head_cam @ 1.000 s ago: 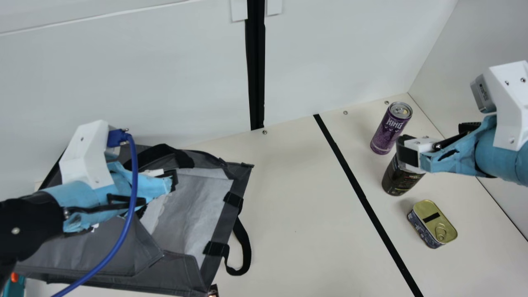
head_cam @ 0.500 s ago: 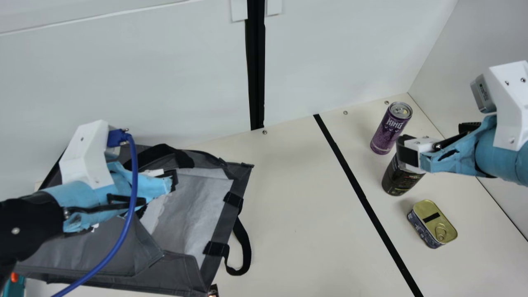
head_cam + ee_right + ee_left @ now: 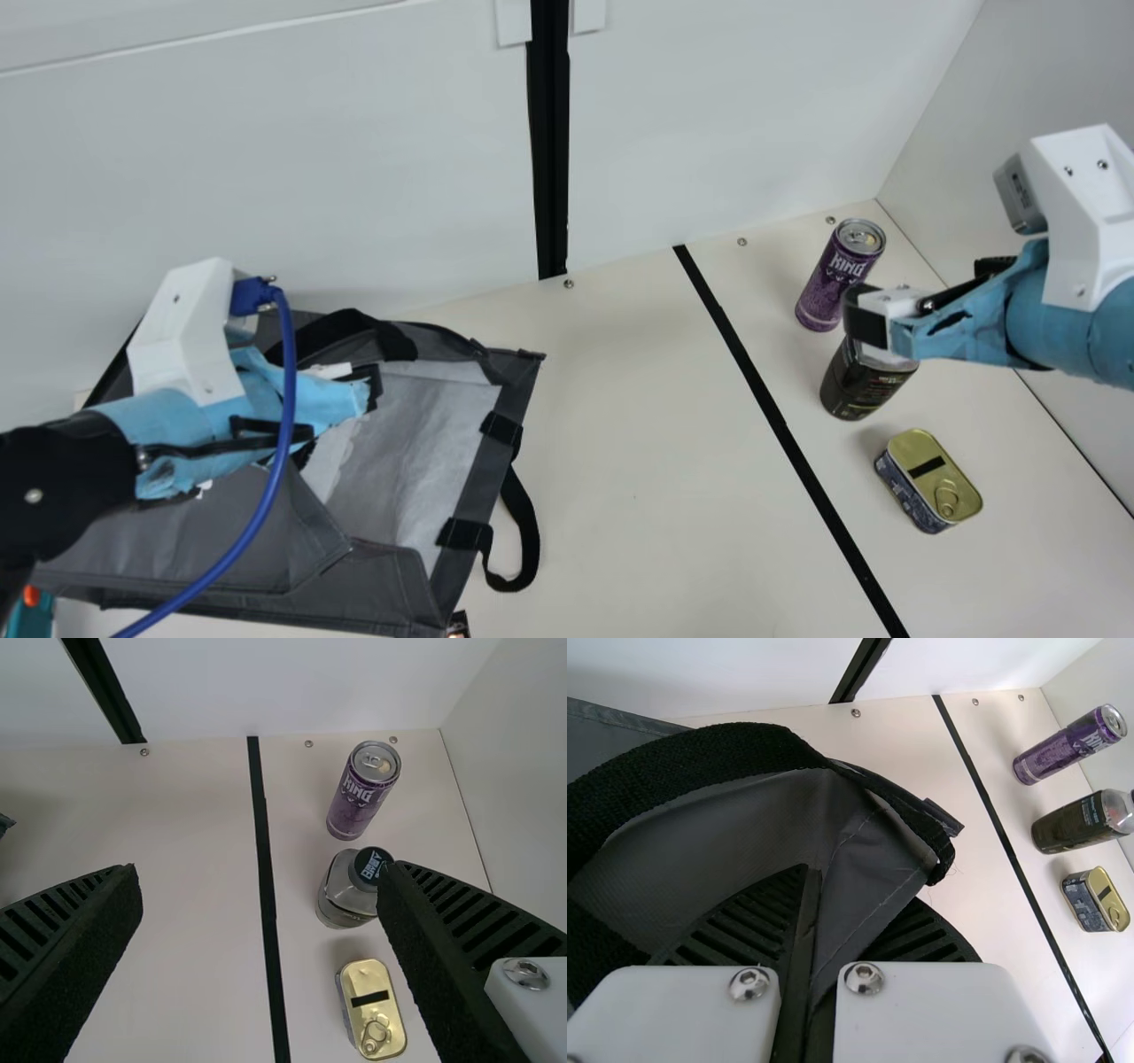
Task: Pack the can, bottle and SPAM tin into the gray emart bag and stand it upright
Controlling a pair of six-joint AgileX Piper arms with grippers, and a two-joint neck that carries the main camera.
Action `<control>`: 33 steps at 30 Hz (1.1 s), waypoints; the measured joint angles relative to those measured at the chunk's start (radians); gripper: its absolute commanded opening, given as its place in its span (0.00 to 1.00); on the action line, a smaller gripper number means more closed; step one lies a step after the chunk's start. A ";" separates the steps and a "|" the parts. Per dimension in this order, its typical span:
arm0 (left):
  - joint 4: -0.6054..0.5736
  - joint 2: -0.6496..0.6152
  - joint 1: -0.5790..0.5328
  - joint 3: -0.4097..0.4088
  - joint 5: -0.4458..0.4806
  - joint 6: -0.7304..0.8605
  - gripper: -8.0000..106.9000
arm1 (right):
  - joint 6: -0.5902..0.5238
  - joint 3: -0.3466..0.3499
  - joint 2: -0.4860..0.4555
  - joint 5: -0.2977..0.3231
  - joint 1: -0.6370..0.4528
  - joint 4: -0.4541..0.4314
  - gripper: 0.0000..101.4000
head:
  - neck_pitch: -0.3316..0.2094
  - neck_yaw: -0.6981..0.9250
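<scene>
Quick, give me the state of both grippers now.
Left gripper: closed, pinching fabric of the gray emart bag.
Right gripper: open, fingers wide apart, holding nothing.

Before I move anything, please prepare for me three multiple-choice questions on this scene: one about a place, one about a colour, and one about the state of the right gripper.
1. Where is the bottle?
A) Inside the gray bag
B) Between the can and the tin
C) On top of the tin

2. Which colour is the tin's top?
A) Gold
B) Red
C) White

3. How is the right gripper?
A) Shut on the can
B) Shut on the tin
C) Open and holding nothing

Right letters:
1: B, the main view shows the can on one side of the bottle and the tin on the other.
2: A, the top with the pull ring is golden.
3: C, the right wrist view shows a wide gap between its two fingers.
</scene>
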 measured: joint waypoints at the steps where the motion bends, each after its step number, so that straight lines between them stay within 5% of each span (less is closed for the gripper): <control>1: 0.000 0.000 0.000 0.000 0.000 0.000 0.00 | -0.004 -0.006 0.009 0.000 -0.003 -0.001 0.94 | 0.000 -0.002; 33: 0.000 0.000 0.000 0.000 0.000 0.000 0.00 | 0.057 -0.197 0.272 0.027 0.007 -0.105 0.94 | 0.000 -0.002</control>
